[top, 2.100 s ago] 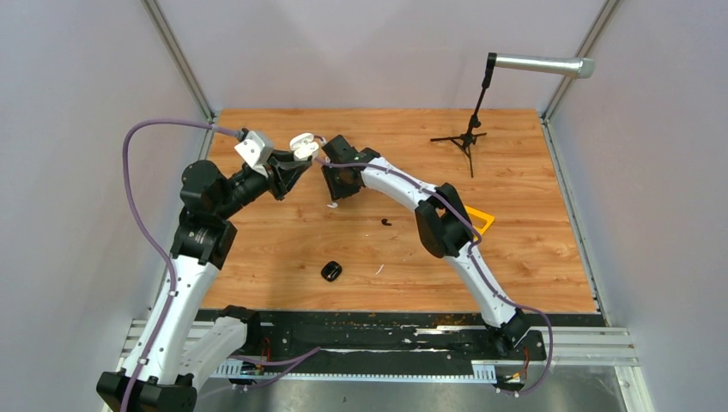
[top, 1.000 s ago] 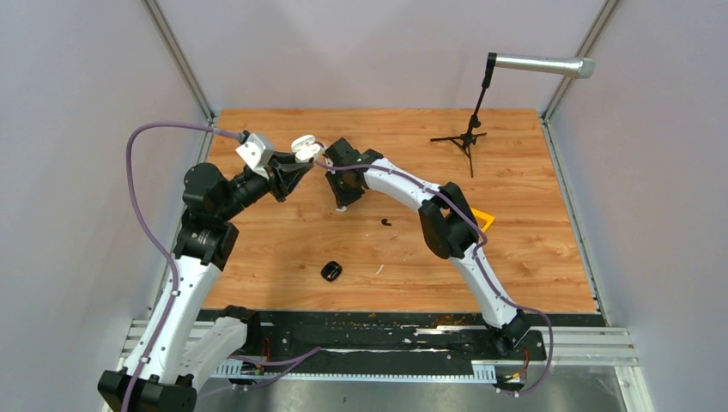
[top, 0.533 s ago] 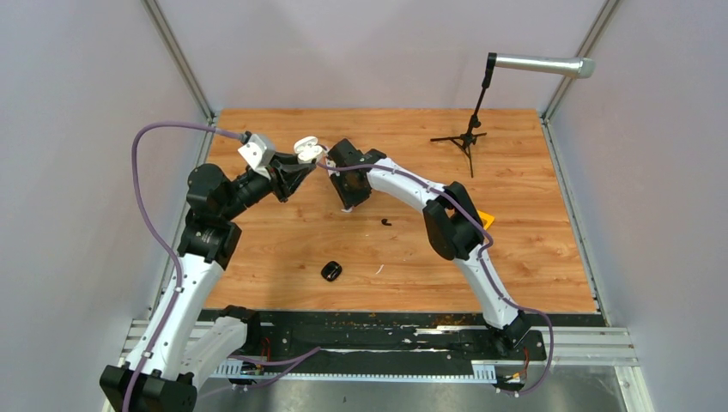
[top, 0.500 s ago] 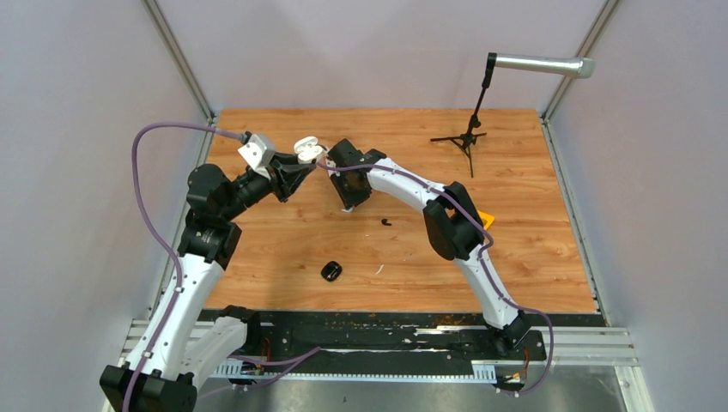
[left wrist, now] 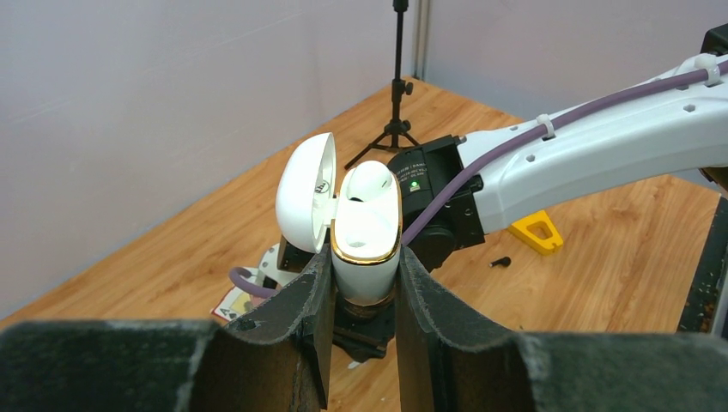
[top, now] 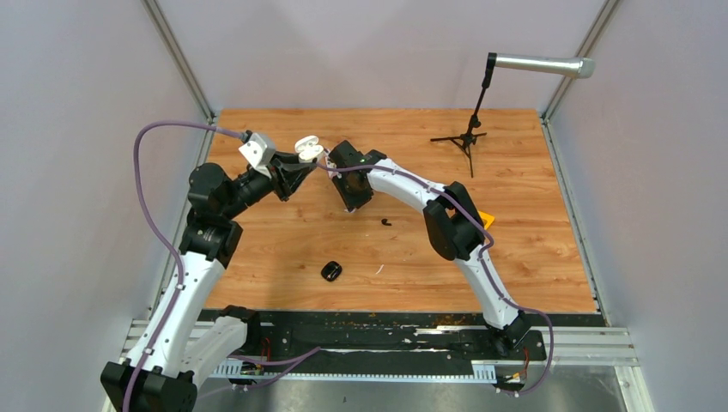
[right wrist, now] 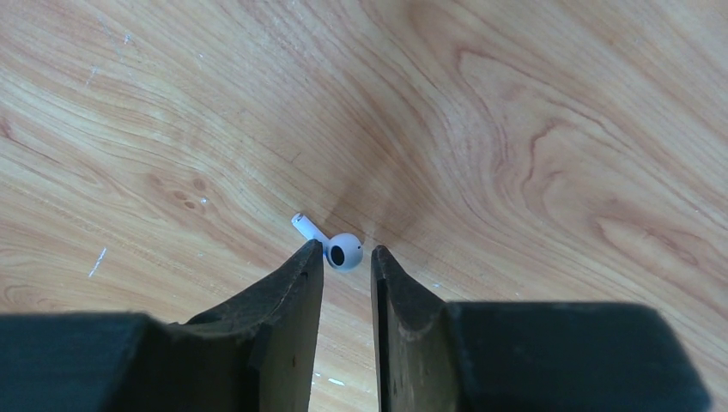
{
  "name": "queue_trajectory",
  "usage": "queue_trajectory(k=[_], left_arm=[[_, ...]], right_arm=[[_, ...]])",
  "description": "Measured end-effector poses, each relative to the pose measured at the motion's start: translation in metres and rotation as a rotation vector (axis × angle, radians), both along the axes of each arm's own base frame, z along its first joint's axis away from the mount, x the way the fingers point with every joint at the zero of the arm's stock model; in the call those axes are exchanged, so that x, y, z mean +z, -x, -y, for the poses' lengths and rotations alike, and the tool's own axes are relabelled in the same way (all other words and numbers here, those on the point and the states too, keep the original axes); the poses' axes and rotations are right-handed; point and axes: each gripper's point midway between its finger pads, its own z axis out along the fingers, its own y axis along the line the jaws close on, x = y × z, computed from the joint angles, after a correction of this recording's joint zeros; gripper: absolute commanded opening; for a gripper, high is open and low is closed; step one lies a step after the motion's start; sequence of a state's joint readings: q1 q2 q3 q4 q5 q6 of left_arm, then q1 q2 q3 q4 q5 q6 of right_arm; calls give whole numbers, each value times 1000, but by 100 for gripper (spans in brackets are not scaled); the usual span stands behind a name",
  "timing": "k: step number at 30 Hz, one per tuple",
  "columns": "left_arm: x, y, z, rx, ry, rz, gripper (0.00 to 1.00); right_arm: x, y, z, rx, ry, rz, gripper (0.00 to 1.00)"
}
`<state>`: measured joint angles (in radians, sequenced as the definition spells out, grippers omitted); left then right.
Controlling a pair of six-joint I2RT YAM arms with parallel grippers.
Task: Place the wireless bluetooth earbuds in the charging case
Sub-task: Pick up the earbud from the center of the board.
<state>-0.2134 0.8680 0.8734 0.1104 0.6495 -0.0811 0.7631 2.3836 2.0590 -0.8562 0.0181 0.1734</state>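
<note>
My left gripper (top: 294,168) is shut on a white charging case (left wrist: 367,225), held upright in the air with its lid (left wrist: 305,206) swung open. The same case (top: 306,148) shows at the back left from above. A white rounded piece stands in its far socket. My right gripper (right wrist: 347,248) points down at the table, jaws slightly apart. One white earbud (right wrist: 346,254) lies on the wood between the fingertips, its stem by the left finger, not clamped. From above, the right gripper (top: 350,199) hides this earbud. A black earbud (top: 385,222) lies on the table to its right.
A small black oval object (top: 331,271) and a thin white sliver (top: 379,269) lie toward the near edge. A yellow plastic piece (top: 483,220) sits partly under the right arm. A microphone tripod (top: 466,137) stands at the back right. Walls enclose the wooden table (top: 532,257).
The right wrist has shifted a little to the right over the white earbud, and its jaws have closed slightly. The left arm has crept right with the case.
</note>
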Motion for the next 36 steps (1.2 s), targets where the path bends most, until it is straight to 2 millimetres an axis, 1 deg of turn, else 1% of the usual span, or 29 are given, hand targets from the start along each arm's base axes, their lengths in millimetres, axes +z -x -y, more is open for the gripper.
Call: queue_trajectory(k=[6, 11, 15, 18, 21, 27, 32, 36], left_arm=[[-1, -1, 0, -1, 0, -5, 0], [-1, 0, 0, -1, 0, -6, 0], [-1, 0, 0, -1, 1, -6, 0], [-1, 0, 0, -1, 0, -6, 0], [-1, -1, 0, -1, 0, -7, 0], [-2, -1, 0, -1, 0, -8, 0], [-2, -1, 0, -1, 0, -9, 0], [-2, -1, 0, -1, 1, -10, 0]], right_arm=[[5, -3, -4, 0, -13, 13, 31], [17, -8, -14, 13, -58, 26, 31], [29, -18, -21, 17, -72, 76, 29], [34, -25, -22, 19, -62, 118, 29], [29, -26, -20, 25, -39, 128, 28], [8, -25, -17, 51, 9, 116, 29], [6, -24, -16, 70, 18, 118, 30], [-1, -18, -15, 90, 34, 104, 30]])
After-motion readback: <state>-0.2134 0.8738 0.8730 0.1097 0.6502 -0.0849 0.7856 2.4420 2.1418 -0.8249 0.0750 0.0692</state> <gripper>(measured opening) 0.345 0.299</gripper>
